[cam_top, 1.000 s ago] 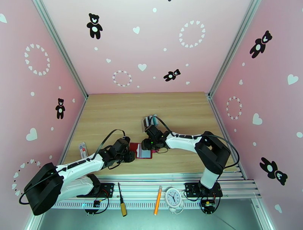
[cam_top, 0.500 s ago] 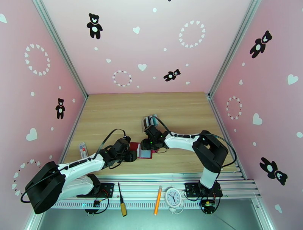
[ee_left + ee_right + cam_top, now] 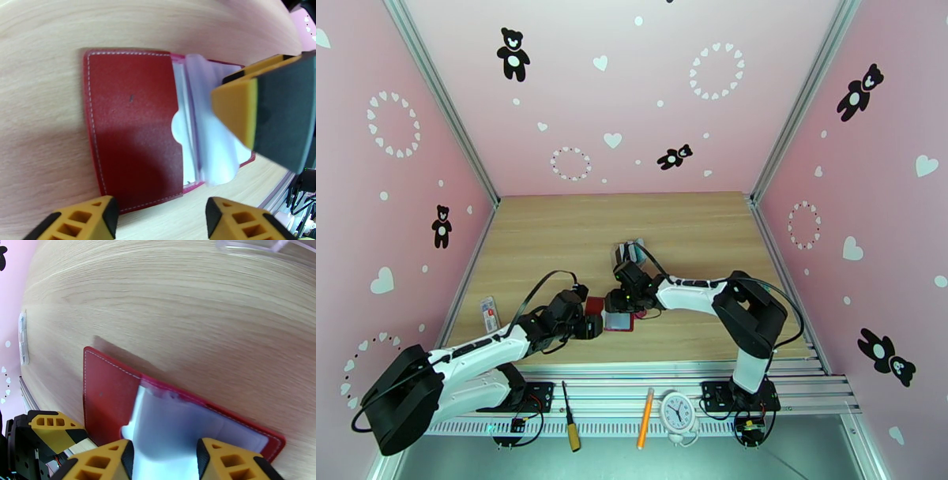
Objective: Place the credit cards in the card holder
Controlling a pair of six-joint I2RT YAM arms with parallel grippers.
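**Card holder lying open on the table, both grippers right at it**

Top view: the dark red card holder (image 3: pixel 617 320) lies open on the wooden table (image 3: pixel 553 229), near the front edge. The left gripper (image 3: pixel 592 325) is at its left side and the right gripper (image 3: pixel 615 304) is over its far side. Just behind that, some credit cards (image 3: pixel 635 252) stand in a clear rack (image 3: pixel 622 254).

Left wrist: the left gripper (image 3: pixel 162 217) has its jaws apart with nothing between them, just short of the card holder (image 3: pixel 130 134). A pale sheet (image 3: pixel 213 146) sticks out of the pockets under one of the right gripper's fingers (image 3: pixel 252 102).

Right wrist: the right gripper (image 3: pixel 164 461) has its fingers spread either side of that pale sheet (image 3: pixel 177 425). Honestly can't tell if it's pinched. The card holder (image 3: pixel 106 394) is flat on the wood.
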